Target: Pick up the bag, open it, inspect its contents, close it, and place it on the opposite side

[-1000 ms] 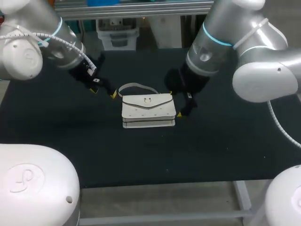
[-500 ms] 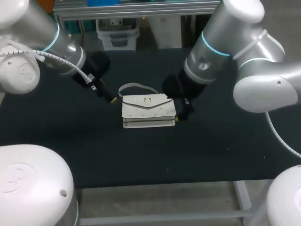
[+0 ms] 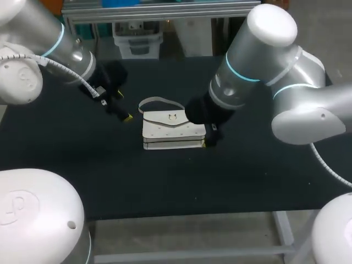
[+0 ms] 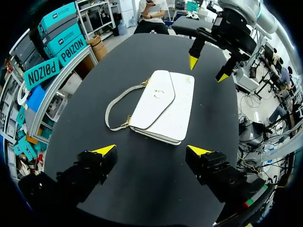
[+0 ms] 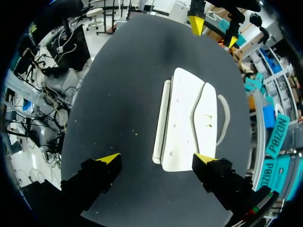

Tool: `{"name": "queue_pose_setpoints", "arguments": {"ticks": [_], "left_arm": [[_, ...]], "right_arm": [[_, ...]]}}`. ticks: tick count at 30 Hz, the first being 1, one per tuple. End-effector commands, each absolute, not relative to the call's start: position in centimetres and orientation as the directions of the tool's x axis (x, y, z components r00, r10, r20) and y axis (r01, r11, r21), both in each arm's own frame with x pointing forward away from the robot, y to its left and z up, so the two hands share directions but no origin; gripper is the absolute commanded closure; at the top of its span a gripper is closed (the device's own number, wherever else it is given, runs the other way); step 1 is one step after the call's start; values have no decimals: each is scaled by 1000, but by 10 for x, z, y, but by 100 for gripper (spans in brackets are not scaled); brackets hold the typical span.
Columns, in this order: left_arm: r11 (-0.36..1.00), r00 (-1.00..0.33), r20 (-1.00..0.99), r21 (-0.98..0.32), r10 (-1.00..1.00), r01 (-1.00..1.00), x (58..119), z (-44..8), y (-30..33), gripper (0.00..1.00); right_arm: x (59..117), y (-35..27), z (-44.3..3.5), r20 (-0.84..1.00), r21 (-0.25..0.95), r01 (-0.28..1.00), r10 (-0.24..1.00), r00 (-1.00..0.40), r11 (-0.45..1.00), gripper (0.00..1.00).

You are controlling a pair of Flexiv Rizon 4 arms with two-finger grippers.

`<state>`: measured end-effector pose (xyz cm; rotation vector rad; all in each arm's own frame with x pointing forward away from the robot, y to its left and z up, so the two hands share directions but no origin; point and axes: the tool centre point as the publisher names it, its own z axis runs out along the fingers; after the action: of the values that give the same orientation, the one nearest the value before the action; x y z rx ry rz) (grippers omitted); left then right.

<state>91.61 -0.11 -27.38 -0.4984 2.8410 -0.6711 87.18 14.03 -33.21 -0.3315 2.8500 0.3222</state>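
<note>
1. The white bag [image 3: 173, 131] lies flat near the middle of the black table [image 3: 247, 176], with its flap [image 4: 158, 92] turned up and closed. Its strap [image 4: 113, 101] lies in a loose loop on the table beside it.
2. Our left gripper [image 4: 151, 150] is spread wide and holds nothing. The bag is ahead of it, on the strap side, and apart from it.
3. Our right gripper [image 5: 157, 158] is also spread and empty. It hangs over the other short end of the bag. We cannot tell if a finger touches it.
4. We judge the bag to be light, with a rather stiff body that keeps its shape. The surface looks smooth, so the fingers could slip on it.
5. The strap looks soft and limp, so lifting by it would probably let the bag swing.
6. We think the best hold is on a short end of the body, pinching its thickness. The flap edge near the clasp [image 4: 158, 93] looks thin and needs a gentle pinch for opening.
</note>
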Motion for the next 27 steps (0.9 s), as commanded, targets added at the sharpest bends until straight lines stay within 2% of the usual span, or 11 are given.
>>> {"name": "queue_pose_setpoints", "arguments": {"ticks": [1, 13, 22, 25, 27], "left_arm": [[866, -959, -149, -479, -243, -145, 915, -276, 0, 0], [887, -951, -303, -419, 67, 196, 920, -288, 4, 0], [880, -940, -308, -392, 147, 267, 924, -294, 1, 0], [878, -935, -309, -380, 175, 290, 925, -297, 0, 0], [874, -930, -308, -374, 199, 311, 924, -299, -1, 0]], "right_arm": [[868, 147, -342, -322, 150, -232, -174, -930, 961, 0], [880, 153, -357, -366, 69, -218, -178, -913, 974, 0], [891, 151, -365, -400, 27, -181, -155, -903, 983, 0], [896, 150, -366, -423, 16, -164, -142, -895, 986, 10], [900, 150, -367, -431, 9, -164, -144, -891, 986, 12]]}}
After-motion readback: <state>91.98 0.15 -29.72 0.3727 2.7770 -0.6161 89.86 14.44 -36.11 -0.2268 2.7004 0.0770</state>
